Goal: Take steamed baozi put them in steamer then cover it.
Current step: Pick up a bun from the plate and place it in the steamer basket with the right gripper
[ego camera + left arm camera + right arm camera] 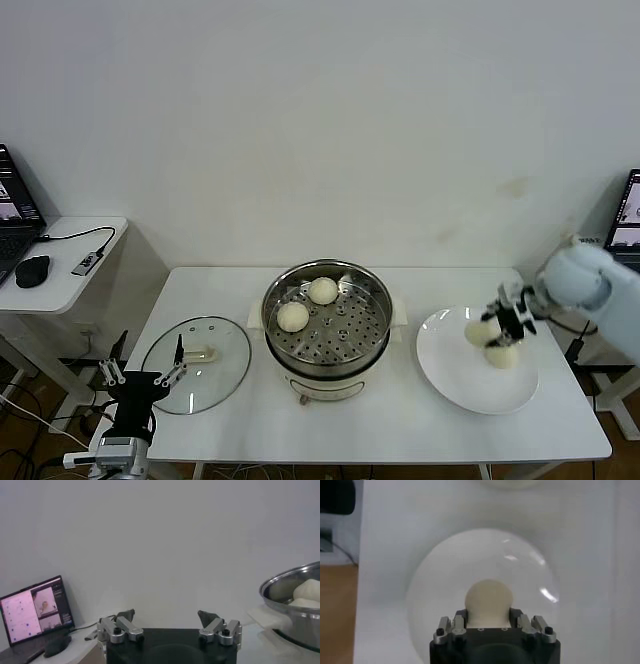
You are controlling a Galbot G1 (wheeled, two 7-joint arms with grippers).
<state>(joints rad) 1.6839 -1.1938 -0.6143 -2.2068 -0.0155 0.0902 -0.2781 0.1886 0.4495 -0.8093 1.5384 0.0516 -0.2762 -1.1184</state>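
Observation:
The steamer point(327, 325) stands mid-table with two steamed baozi point(322, 290) point(292, 316) on its perforated tray. Above the white plate point(450, 375) to the right, my right gripper point(495, 331) is shut on one baozi point(478, 333); in the right wrist view that bun point(488, 600) sits between the fingers point(460, 618). Another baozi point(502, 357) lies on the plate. The cover point(196, 364) lies flat on the table at the left. My left gripper point(140, 378) hangs open and empty by the cover's front-left edge, its fingertips point(125, 615) spread wide.
A side table at the far left carries a laptop point(15, 215), a mouse point(33, 270) and a small device with a cable point(88, 262). Another laptop point(628, 210) shows at the right edge. The steamer's rim point(295, 587) appears in the left wrist view.

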